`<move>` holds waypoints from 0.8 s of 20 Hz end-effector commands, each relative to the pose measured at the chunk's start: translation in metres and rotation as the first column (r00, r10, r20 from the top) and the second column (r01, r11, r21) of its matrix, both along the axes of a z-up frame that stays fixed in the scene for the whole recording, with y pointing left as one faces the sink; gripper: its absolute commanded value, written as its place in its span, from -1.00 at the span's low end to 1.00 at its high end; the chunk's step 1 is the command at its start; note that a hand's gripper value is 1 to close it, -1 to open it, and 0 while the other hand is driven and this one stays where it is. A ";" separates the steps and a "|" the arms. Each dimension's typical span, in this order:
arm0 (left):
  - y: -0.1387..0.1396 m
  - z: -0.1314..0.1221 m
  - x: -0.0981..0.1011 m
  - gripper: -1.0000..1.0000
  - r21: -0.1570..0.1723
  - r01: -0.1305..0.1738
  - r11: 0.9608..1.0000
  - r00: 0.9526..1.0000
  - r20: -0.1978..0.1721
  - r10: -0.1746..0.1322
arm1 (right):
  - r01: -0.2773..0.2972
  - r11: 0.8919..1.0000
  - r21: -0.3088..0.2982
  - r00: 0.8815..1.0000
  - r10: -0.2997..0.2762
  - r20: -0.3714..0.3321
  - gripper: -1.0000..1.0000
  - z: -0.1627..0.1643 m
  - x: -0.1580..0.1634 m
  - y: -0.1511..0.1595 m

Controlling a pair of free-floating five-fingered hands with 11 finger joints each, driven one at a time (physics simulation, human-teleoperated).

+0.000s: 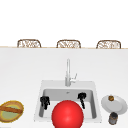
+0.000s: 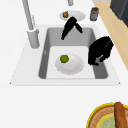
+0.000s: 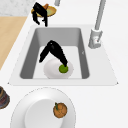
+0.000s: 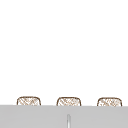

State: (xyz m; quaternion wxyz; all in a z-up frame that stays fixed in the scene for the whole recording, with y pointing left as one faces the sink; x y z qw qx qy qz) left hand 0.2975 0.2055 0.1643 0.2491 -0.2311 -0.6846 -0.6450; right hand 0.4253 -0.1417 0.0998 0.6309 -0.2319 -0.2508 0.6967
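A white plate [image 2: 72,67] lies on the sink floor with a green lime [image 2: 64,59] on it, also seen as lime [image 3: 63,68] on plate [image 3: 51,71]. My right hand [image 3: 53,52] hangs over the basin, open, its straight fingers slanting down toward the lime; I cannot tell whether they touch it. It also shows as right hand [image 1: 82,97] and right hand [image 2: 71,26]. My left hand [image 2: 100,49] floats open over the sink's left part with relaxed fingers hanging down and holds nothing; it is left hand [image 1: 45,101] and left hand [image 3: 39,13] too.
A big red sphere [image 1: 67,115] covers the sink's front. The faucet [image 1: 67,73] stands behind the basin [image 1: 92,86]. On the right counter are a plate [image 1: 118,106] with a small brown fruit [image 3: 60,110] and a dark jar [image 1: 113,118]. A yellow-rimmed plate with a long brown food item sits at the left.
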 end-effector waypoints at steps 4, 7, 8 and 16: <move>0.000 0.000 0.000 0.00 0.000 0.000 1.000 1.000 0.000 0.000 | -0.057 0.998 0.031 0.998 0.057 0.001 -1.00 -0.013 -0.003 0.009; 0.000 0.000 0.000 0.00 0.000 0.000 1.000 1.000 0.000 0.000 | -0.088 0.996 0.023 0.996 0.088 0.011 -1.00 -0.024 -0.003 0.017; 0.000 0.000 0.000 0.00 0.000 0.000 1.000 1.000 0.000 0.000 | -0.090 0.995 0.029 0.995 0.089 0.034 -1.00 -0.030 -0.003 0.019; 0.000 0.000 0.000 0.00 0.000 0.000 1.000 1.000 0.000 0.000 | -0.160 0.984 0.074 0.983 0.151 0.108 -1.00 -0.080 0.005 0.035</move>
